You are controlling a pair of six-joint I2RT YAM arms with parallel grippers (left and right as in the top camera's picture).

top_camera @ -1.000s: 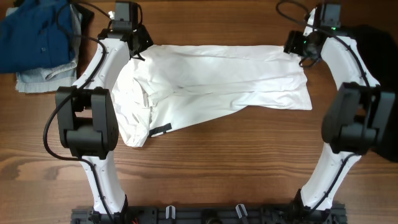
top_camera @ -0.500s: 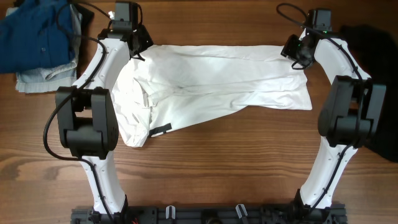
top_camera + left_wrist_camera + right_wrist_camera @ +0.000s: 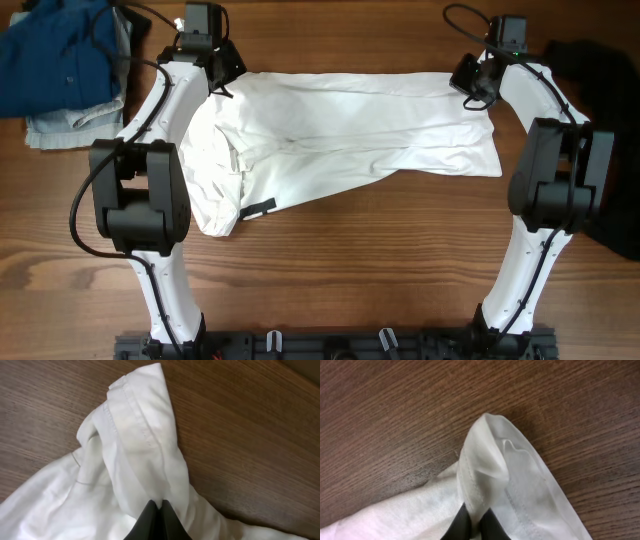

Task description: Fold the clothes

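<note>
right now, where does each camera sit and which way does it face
overhead: fixed above the brown wooden table, looking straight down at the white fabric garment; both arms show.
left wrist: on the left arm, facing down past the left gripper pinching a hemmed corner.
right wrist: same on the right arm, right gripper pinching another corner.
shared: all see garment and table.

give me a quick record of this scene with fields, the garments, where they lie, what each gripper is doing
main garment: white shirt, spread across the table, rumpled at its left end
left gripper: shut on the shirt's far left corner
right gripper: shut on the shirt's far right corner
other clothes: blue garment on pale fabric, far left; black garment, right edge
fold: not finished
</note>
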